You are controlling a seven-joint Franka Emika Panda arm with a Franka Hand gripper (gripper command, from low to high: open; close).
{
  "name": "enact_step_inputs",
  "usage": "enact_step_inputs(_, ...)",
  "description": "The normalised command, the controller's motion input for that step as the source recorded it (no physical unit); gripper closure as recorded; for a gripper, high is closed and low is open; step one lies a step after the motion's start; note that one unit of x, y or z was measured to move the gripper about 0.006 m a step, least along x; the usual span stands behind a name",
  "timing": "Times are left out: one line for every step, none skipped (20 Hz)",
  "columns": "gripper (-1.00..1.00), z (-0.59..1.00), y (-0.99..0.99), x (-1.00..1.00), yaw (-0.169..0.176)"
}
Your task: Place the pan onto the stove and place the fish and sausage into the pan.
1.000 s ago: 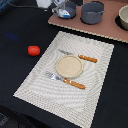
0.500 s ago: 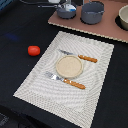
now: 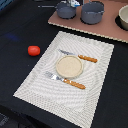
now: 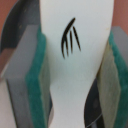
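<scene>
In the wrist view my gripper [image 4: 74, 95] is shut on the fish [image 4: 75, 30], a white flat piece with a black fin mark, clamped between the green-padded fingers [image 4: 36, 80]. In the exterior view the grey-blue pan [image 3: 65, 9] stands on the pinkish-brown stove [image 3: 107, 31] at its end toward that view's left, its thin handle pointing left. Only a small pale part of the gripper [image 3: 74, 3] shows at the top edge, just above the pan. The red sausage [image 3: 33, 50] lies on the dark table, left of the placemat.
A larger grey pot [image 3: 92, 12] stands on the stove beside the pan, and a pale bowl [image 3: 123, 18] at the stove's right end. The woven placemat [image 3: 70, 72] holds a round plate [image 3: 69, 66], a knife [image 3: 80, 57] and a fork [image 3: 67, 81] with orange handles.
The gripper has moved up toward the top edge of the exterior view, so more of the pan shows. The sausage, pot and placemat have not moved.
</scene>
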Motion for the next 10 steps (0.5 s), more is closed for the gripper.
enact_step_inputs(1.0, -0.05, 0.41, -0.1, 0.005)
enact_step_inputs(1.0, -0.07, 0.35, -0.12, 0.004)
enact_step_inputs(1.0, -0.06, 0.35, -0.06, 0.004)
enact_step_inputs(1.0, -0.09, 0.39, -0.01, 0.002)
enact_step_inputs(1.0, -0.09, 0.41, 0.0, 0.002)
enact_step_inputs(1.0, -0.13, 0.4, 0.0, 0.001)
enact_step_inputs(1.0, -0.14, 0.37, 0.0, 0.0)
enact_step_inputs(1.0, -0.12, 0.35, 0.0, 0.0)
enact_step_inputs(-1.0, -0.12, 0.34, 0.0, 0.002)
enact_step_inputs(-1.0, -0.11, 0.35, 0.0, 0.003)
